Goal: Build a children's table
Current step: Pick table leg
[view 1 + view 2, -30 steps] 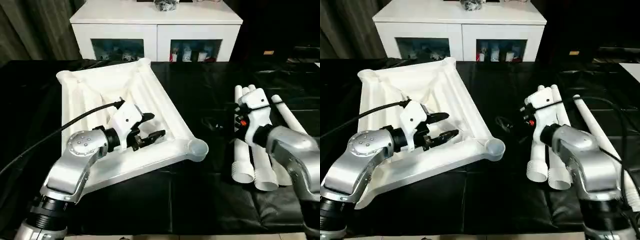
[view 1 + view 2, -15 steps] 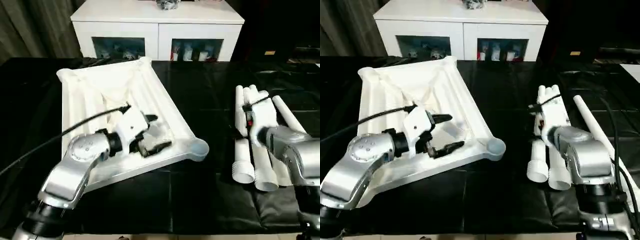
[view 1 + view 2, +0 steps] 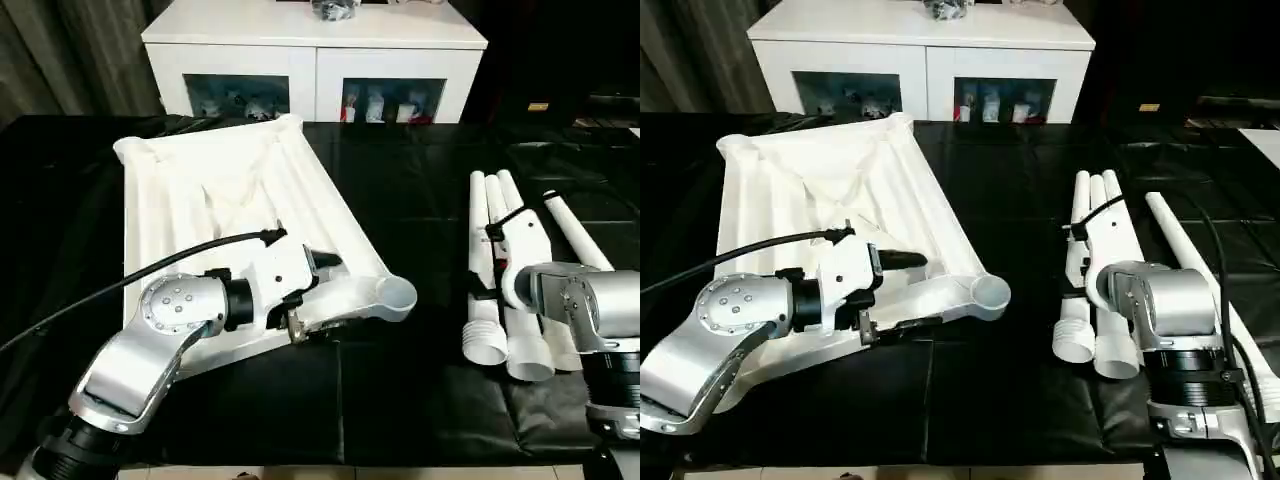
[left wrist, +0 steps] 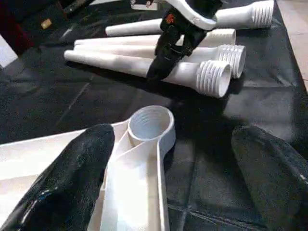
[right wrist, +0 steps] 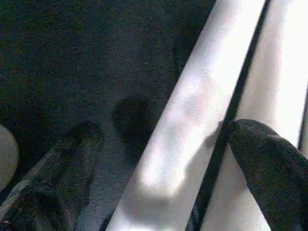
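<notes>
Top: the white top (image 3: 220,190) lies underside up on the left of the black table (image 3: 400,400), one corner socket (image 3: 393,295) jutting toward the middle, mouth up.
Legs: four legs (image 3: 505,270) lie side by side on the right, well apart from the top. Long axes run away from the robot, threaded wide ends nearest it, narrow tips far.
Left gripper: the left gripper (image 3: 318,300) sits at the top's near edge beside that socket, jaws wide, one finger over the rim, one off it above the black cover. Nothing held.
Right gripper: the right gripper (image 5: 159,159) points down over the legs, spread wide, fingers either side of one tube and not closed on it. Empty, as far as I can see.
Key relation: right arm is right on the legs; left arm is far from them and close to the socket. The chosen leg lies directly under the right hand, its axis crossing the gap between the fingers.
Next, my guess: squeeze on that leg, lift, swing it left, stand it threaded end down into the socket.
Risk: neighbouring legs touch it, so a finger may nudge or pinch two.
</notes>
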### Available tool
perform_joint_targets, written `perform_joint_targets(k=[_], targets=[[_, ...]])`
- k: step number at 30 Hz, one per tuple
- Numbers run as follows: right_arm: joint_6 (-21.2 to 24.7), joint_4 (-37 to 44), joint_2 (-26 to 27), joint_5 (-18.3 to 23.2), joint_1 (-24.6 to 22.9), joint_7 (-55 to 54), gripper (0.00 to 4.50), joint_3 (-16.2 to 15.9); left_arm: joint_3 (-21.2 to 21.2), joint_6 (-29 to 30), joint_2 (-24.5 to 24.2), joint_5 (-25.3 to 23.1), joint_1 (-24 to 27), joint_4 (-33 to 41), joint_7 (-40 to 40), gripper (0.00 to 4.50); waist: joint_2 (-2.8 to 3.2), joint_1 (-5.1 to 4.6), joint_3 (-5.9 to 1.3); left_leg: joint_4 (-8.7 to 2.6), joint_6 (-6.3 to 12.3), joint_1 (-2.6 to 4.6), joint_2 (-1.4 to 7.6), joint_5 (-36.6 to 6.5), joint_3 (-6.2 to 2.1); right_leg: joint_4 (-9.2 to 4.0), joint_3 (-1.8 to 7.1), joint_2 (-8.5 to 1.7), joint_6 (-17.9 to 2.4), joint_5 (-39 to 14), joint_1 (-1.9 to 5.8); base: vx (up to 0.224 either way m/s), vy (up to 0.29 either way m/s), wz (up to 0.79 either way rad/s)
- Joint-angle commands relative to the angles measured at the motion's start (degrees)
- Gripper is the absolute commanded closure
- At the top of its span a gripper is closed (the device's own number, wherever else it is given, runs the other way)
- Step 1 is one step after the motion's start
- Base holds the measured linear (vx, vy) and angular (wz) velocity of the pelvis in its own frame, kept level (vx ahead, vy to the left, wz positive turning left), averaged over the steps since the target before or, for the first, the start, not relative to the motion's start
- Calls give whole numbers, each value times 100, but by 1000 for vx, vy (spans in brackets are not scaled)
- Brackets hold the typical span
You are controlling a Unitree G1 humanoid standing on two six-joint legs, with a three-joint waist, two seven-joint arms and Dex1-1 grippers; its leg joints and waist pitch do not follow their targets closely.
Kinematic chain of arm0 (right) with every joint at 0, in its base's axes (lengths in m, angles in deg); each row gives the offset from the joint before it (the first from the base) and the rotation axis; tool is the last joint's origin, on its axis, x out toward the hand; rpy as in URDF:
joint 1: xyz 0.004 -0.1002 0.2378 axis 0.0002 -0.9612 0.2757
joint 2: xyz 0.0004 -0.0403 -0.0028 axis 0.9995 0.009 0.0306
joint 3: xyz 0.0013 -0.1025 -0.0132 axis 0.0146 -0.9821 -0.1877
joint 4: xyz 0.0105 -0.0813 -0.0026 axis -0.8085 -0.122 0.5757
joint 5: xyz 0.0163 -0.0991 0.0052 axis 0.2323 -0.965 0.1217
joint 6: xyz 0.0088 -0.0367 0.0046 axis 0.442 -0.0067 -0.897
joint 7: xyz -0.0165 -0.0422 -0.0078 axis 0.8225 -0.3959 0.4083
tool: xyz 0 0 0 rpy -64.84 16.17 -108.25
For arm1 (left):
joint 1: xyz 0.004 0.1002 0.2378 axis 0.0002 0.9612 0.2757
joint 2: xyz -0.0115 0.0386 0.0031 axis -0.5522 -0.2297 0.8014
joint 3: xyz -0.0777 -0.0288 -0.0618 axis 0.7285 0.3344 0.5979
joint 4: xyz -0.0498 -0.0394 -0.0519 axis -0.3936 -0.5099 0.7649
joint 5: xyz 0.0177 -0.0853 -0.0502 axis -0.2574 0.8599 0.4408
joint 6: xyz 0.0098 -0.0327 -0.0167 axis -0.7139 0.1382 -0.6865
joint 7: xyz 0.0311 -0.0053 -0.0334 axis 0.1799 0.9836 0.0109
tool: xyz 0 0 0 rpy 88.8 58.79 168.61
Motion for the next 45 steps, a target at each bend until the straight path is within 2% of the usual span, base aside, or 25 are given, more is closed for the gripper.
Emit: perform_joint_targets(k=[1,8,15,17,18,21,26,27,29,32,33,38,41,45], targets=[[110,-203,4,33,39,41,0,2,-37,101,-58,31,-60,145,1,10,-51,15,-333,-459,-101,66,356,-341,-99,-365,282,-377,-1474,-209,250,0,0,0],[133,-513,71,169,-14,249,0,-3,-134,301,-87,-3,-77,179,35,10,-73,25,-344,-453,-88,58,353,-249,-96,-351,278,-372,-1495,-87,256,0,0,0],[5,-742,19,114,-59,275,75,-123,-158,345,-112,-32,-89,189,87,0,-77,37,-347,-445,-50,53,349,-208,-93,-353,275,-378,-1514,-89,264,0,0,0],[-5,-777,18,104,-55,282,82,-121,-162,343,-114,-36,-99,191,101,0,-74,37,-345,-448,-56,55,352,-247,-94,-359,275,-378,-1504,-150,261,0,0,0],[-14,-811,15,97,-49,289,103,-115,-164,335,-110,-49,-109,190,117,0,-63,36,-346,-451,-70,59,355,-260,-97,-358,272,-377,-1503,-153,258,0,0,0],[-19,-844,25,93,-42,287,112,-83,-162,300,-99,-71,-119,190,136,0,-65,34,-343,-454,-111,64,351,-359,-95,-370,274,-373,-1499,-214,255,0,0,0],[-57,-866,74,126,-42,230,152,43,-156,245,-80,-68,-140,172,158,0,-71,41,-335,-465,-159,65,350,-494,-100,-389,278,-375,-1455,-385,254,0,0,0],[-56,-863,91,151,-41,226,161,89,-156,211,-79,-82,-145,168,169,0,-44,45,-333,-470,-184,69,350,-542,-105,-392,275,-375,-1441,-444,251,0,0,0],[-57,-865,121,174,-40,204,180,156,-161,170,-81,-105,-149,158,199,0,-61,38,-336,-475,-200,72,354,-554,-108,-388,273,-368,-1435,-404,248,0,0,0],[-61,-899,187,199,-37,138,194,286,-163,134,-78,-129,-150,140,257,0,-58,39,-337,-475,-207,68,352,-546,-108,-387,276,-372,-1436,-390,251,0,0,0],[-62,-909,212,210,-41,117,212,331,-151,137,-70,-125,-146,137,271,0,-67,37,-344,-471,-206,67,348,-514,-105,-384,274,-369,-1438,-349,253,0,0,0],[-134,-906,303,235,-76,33,251,494,-103,95,-27,-158,-152,68,381,0,-65,36,-339,-475,-191,65,351,-538,-105,-392,276,-376,-1426,-416,251,0,0,0],[-406,-895,439,294,-118,-78,256,813,13,33,106,-202,-209,-103,630,0,-66,29,-335,-479,-213,66,352,-568,-104,-394,277,-373,-1416,-436,243,0,0,0],[-608,-883,501,379,-96,-106,264,1032,141,-36,254,-268,-304,-313,901,0,-66,23,-342,-481,-215,69,350,-644,-111,-409,271,-373,-1387,-532,241,0,0,0]])
